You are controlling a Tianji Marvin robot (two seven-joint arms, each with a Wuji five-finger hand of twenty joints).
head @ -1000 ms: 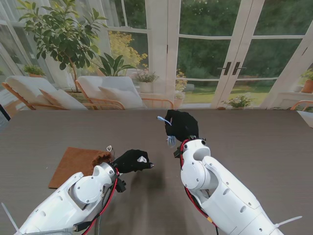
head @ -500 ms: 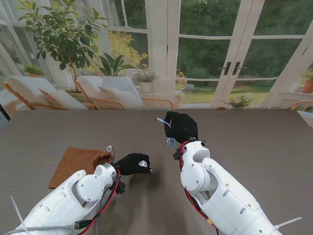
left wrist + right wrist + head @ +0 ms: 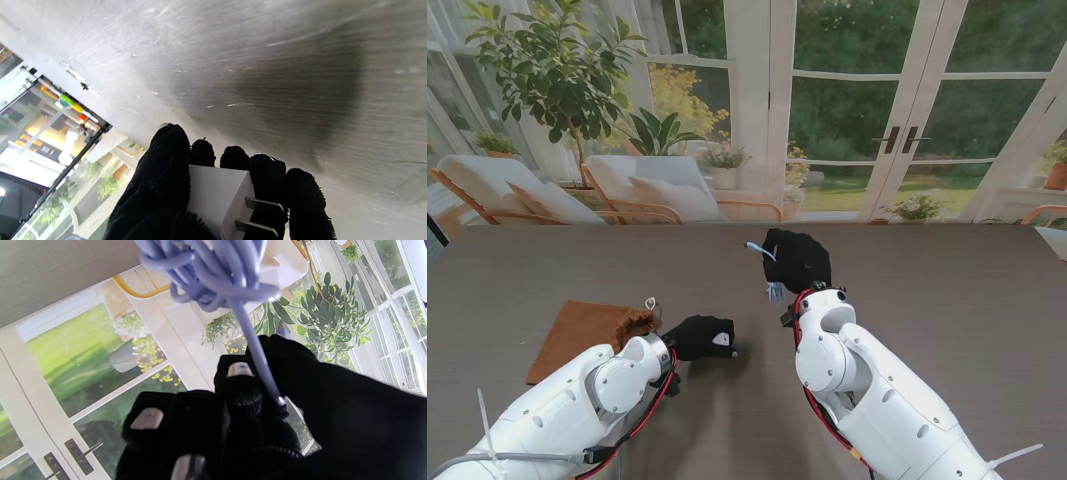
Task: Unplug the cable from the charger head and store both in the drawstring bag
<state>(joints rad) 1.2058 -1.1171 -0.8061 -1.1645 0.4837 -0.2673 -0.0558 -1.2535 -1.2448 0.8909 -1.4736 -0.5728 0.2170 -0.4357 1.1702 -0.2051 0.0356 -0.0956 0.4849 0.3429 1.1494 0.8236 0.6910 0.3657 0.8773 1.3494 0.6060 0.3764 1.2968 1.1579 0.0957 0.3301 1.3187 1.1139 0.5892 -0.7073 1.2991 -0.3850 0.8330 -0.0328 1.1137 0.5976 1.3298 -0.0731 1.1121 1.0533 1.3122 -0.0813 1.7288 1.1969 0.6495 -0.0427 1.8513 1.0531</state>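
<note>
Charger head clenched in left hand; cable pinched by right hand

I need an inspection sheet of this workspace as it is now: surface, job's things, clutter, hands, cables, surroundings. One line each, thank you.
Surface: dark wood-grain table, with arm shadows on it.
Job's things: white charger head, prongs showing, separated from the cable; brown drawstring bag lying flat on the table at the left, white cord at its mouth.
Clutter: nothing seen.
Hands: left hand shut on the charger head, just right of the bag; right hand shut on the cable, farther from me.
Cables: lavender charging cable bunched in coils, one strand pinched between the right fingers; red wiring along both arms.
Surroundings: glass doors, lounge chairs, potted plants, and garden behind the table.
</note>
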